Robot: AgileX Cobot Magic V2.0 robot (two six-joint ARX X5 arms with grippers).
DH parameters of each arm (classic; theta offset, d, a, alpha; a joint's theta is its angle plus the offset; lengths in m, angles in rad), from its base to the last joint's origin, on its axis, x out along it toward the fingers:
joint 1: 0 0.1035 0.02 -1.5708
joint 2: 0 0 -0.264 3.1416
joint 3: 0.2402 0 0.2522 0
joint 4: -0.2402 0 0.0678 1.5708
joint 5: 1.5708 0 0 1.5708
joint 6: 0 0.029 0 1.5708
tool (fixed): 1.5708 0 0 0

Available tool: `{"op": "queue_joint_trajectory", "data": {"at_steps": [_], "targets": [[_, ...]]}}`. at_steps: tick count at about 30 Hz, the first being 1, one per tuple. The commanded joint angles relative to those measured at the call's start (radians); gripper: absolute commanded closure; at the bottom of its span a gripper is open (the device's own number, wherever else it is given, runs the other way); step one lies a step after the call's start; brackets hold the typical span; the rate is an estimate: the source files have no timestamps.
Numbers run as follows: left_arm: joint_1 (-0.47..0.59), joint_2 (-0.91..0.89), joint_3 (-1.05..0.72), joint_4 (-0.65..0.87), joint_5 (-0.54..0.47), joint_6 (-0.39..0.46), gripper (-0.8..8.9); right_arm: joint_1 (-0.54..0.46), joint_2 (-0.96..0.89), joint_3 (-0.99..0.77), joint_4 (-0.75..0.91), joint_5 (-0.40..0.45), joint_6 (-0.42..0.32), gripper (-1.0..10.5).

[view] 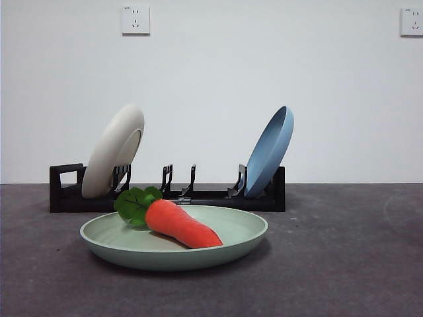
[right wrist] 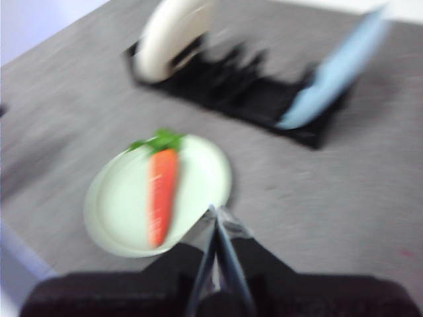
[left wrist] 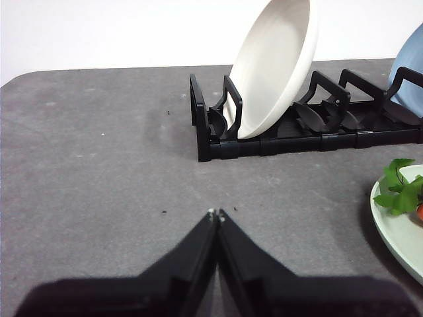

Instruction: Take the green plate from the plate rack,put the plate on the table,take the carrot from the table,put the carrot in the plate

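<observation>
Carrot [view: 182, 224] lying in green plate [view: 244, 232], task looks complete. Left gripper [left wrist: 217, 212], right gripper [right wrist: 216, 210] both closed, empty. Risk: careless arm sweep nudging plate.

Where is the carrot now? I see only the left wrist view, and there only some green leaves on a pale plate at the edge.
Observer: The carrot lies inside the green plate, leaves toward the plate rack.
Operator: Is a gripper still near it?
Observer: The right gripper is above the table beside the plate, jaws shut, holding nothing.
Operator: What remains in the rack?
Observer: Besides the cream plate, a blue plate leans at the other end.
</observation>
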Motion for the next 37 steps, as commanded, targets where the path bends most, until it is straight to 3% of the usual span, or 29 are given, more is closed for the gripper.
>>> {"op": "queue_joint_trajectory", "data": {"at_steps": [1, 7, 13, 24, 37], "targets": [[0.003, -0.003, -0.013, 0.005, 0.001, -0.010, 8.17, -0.113, -0.093, -0.133, 0.097, 0.002, -0.019, 9.5], [0.003, -0.003, -0.013, 0.005, 0.001, -0.010, 8.17, -0.256, -0.308, -0.410, 0.402, 0.003, -0.007, 9.5], [0.003, -0.003, -0.013, 0.005, 0.001, -0.010, 8.17, -0.311, -0.459, -0.599, 0.500, 0.010, -0.007, 9.5], [0.003, -0.003, -0.013, 0.005, 0.001, -0.010, 8.17, -0.317, -0.614, -0.848, 0.518, 0.009, 0.119, 9.5], [0.002, -0.003, -0.013, 0.005, 0.001, -0.010, 8.17, -0.317, -0.614, -0.848, 0.525, 0.011, 0.150, 9.5]]}}
